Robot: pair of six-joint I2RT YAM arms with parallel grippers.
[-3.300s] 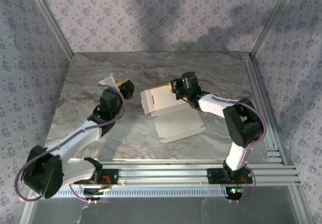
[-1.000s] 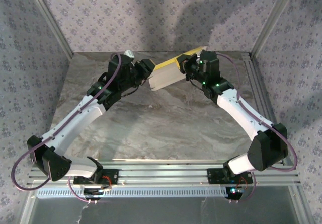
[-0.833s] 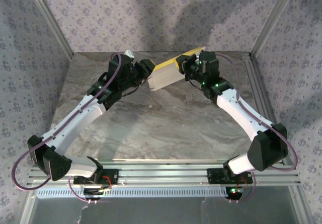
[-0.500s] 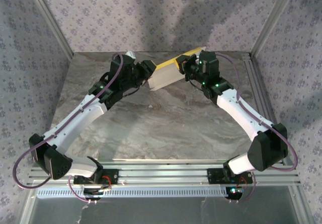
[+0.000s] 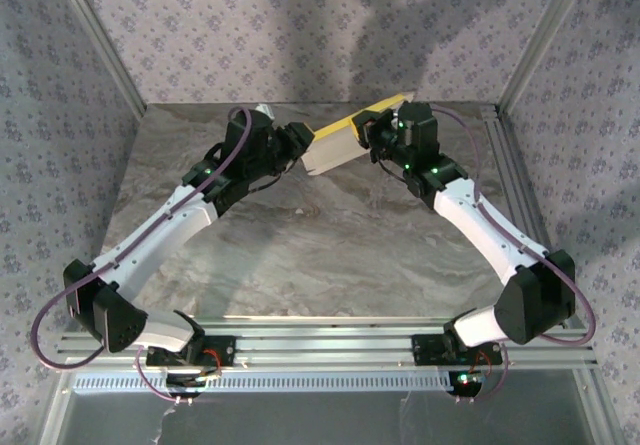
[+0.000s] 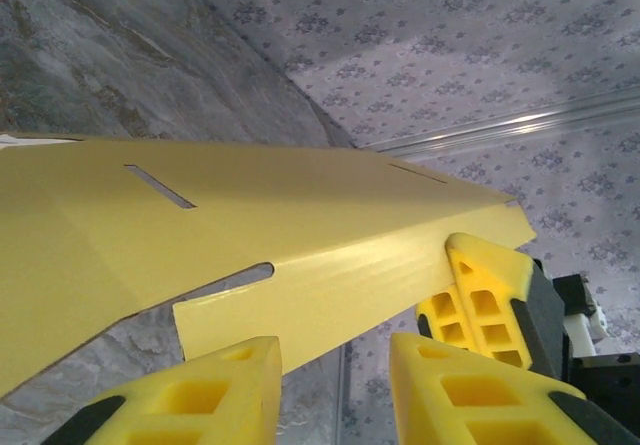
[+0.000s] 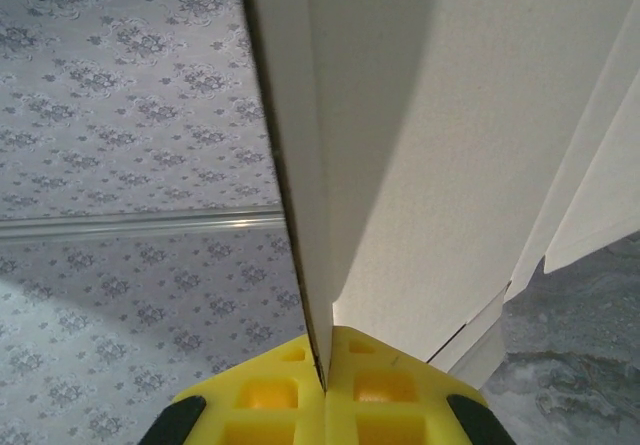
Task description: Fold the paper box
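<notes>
Right gripper point(image 7: 325, 383) clamps the paper box point(image 7: 430, 165) edge; left gripper point(image 6: 335, 355) gapes under card, contact unclear, box ends cropped.

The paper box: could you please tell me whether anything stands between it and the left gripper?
Nothing visible does. The left gripper is open right at the edge of the box; the right gripper is shut on the box.

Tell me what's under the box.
Marble table shows under the box, with the left pincer open near its flap. The table farther under is bare.
</notes>
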